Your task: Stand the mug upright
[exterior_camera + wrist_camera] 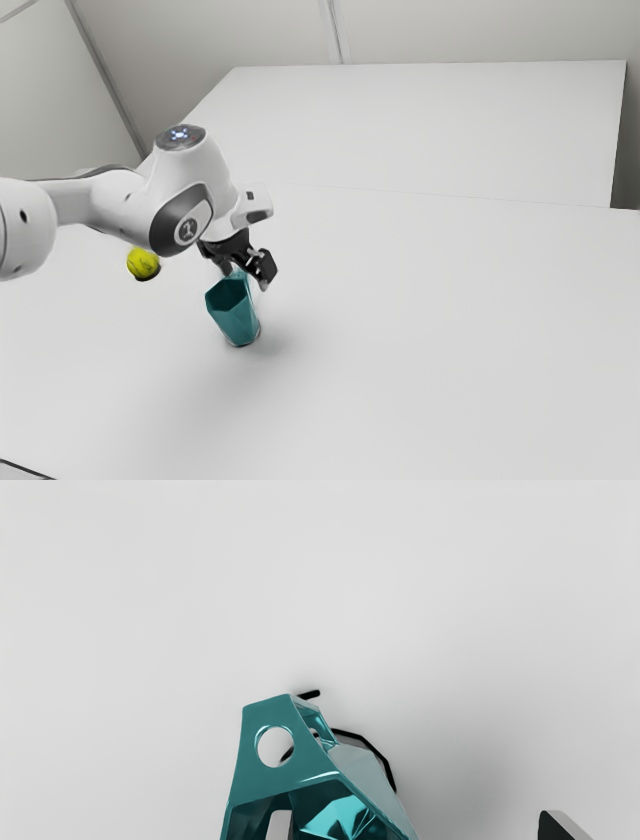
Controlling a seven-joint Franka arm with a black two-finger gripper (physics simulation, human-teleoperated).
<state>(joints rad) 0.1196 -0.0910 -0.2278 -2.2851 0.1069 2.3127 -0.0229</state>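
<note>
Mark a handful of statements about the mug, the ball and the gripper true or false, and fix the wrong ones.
1. The mug is teal. True.
2. The yellow ball sits inside the mug. False: the ball lies apart from it, toward the exterior view's left.
3. The mug's handle has a round hole. True.
4. The gripper is shut on the mug. False: the gripper is open, one finger standing clear of the mug.

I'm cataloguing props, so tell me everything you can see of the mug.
The mug is glossy teal, faceted, perhaps glazed, with an angular mouth and a handle pierced by a round hole. It rests base down on the table; any slight lean is unclear. One finger of the open pincer overlaps its mouth.
</note>
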